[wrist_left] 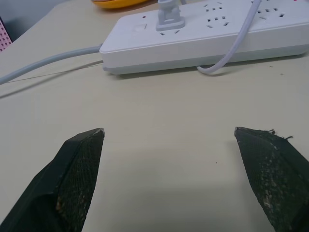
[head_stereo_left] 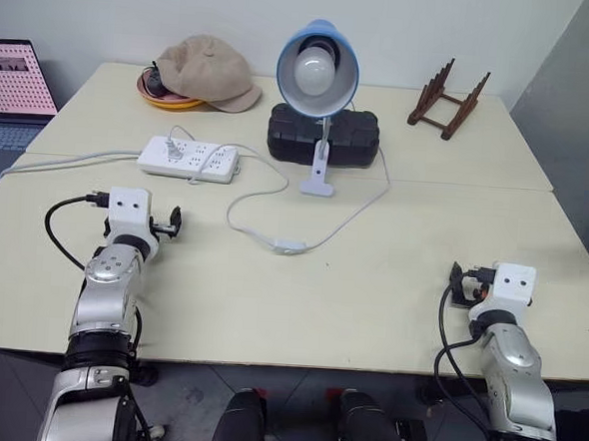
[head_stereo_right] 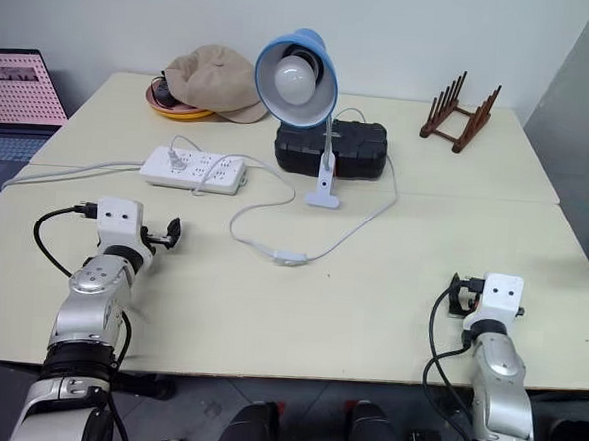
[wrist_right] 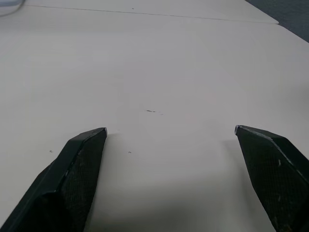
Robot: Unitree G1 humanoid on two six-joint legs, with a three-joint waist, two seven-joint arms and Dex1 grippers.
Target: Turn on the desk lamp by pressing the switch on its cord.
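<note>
The left gripper (wrist_left: pixel 169 140) stands wide open above the table (head_stereo_left: pixel 370 295). Its two black fingers (wrist_left: pixel 79 169) are far apart and there is nothing between them; they hold nothing and touch no object. The power strip (head_stereo_left: pixel 189 159) lies a little ahead of this gripper, and I take this strip as the landmark for the other places.

The right gripper (wrist_right: pixel 171 140) is also wide open, and bare tabletop shows between its fingers (wrist_right: pixel 82 164). It holds nothing. It is well apart from the power strip, at the near right part of the table.

The desk lamp (head_stereo_left: pixel 317 77) stands to the right of the power strip, quite near it, with its blue shade turned toward the camera and the white bulb showing. Its small white base sits on the table just in front of a black case (head_stereo_left: pixel 324 134). The bulb does not look lit.

The cord (head_stereo_left: pixel 360 210) goes from the lamp in a loop over the table and comes back to a plug in the power strip. The switch (head_stereo_left: pixel 290 246) lies flat on the table along this cord, in front of the power strip and to its right, between the two grippers. Neither gripper touches it.

Behind the power strip a beige cap (head_stereo_left: pixel 209 70) rests on an orange dish (head_stereo_left: pixel 167 100). A brown wooden rack (head_stereo_left: pixel 447 100) stands far to the right of the strip, at the back of the table.
</note>
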